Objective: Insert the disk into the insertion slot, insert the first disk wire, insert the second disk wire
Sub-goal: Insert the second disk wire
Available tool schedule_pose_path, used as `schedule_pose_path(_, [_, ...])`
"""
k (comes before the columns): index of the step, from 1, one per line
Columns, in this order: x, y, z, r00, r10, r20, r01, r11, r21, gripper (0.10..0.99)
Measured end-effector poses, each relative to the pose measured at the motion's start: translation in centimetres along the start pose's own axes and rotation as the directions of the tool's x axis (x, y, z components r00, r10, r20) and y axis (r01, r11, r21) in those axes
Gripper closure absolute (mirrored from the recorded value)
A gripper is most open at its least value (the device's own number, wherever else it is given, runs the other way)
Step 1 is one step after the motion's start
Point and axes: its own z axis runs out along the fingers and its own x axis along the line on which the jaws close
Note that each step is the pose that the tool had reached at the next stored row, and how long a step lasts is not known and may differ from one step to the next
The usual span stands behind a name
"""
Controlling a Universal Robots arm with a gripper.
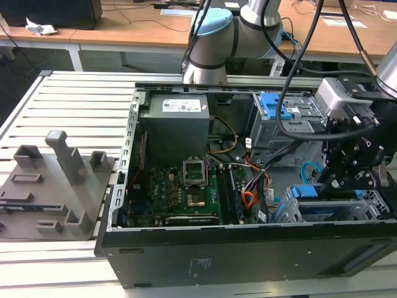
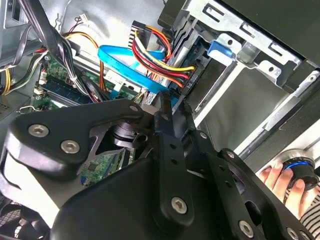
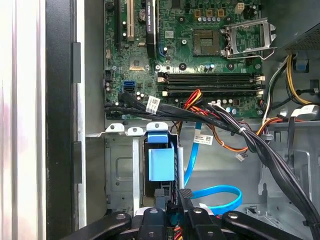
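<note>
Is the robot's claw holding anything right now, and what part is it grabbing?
It can't be told. The gripper is down at the back of the disk in the insertion slot, near the red and yellow wires, but its own black body hides its tips.

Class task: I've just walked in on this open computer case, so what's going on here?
A robot arm's gripper is reaching down into the open case at the drive cage on the exterior view's right. The disk in its blue carrier already sits in the cage. The gripper is at the wires behind it: the orange-yellow bundle and the light-blue cable lie right by the fingers. A person's hand rests outside the case.
</note>
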Motion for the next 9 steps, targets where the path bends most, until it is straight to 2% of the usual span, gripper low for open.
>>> schedule_pose_path(1, [0.0,0.0,-0.07,1.0,0.0,-0.0006,0.0,1.0,0.0,0.847])
schedule_pose_path(4, [-0.18,0.16,-2.64,1.0,0.0,-0.0007,0.0,1.0,0.0,0.847])
schedule_pose_path(5, [-0.38,0.2,-3.25,1.0,0.0,-0.0006,0.0,1.0,0.0,0.847])
schedule_pose_path(6, [-0.58,0.23,-3.74,1.0,0.0,-0.0008,0.0,1.0,0.0,0.863])
schedule_pose_path(8, [-0.74,0.26,-4.25,1.0,0.0,-0.0006,0.0,1.0,0.0,0.98])
schedule_pose_path(9, [-0.76,0.28,-4.56,1.0,0.0,-0.0008,0.0,1.0,0.0,0.98])
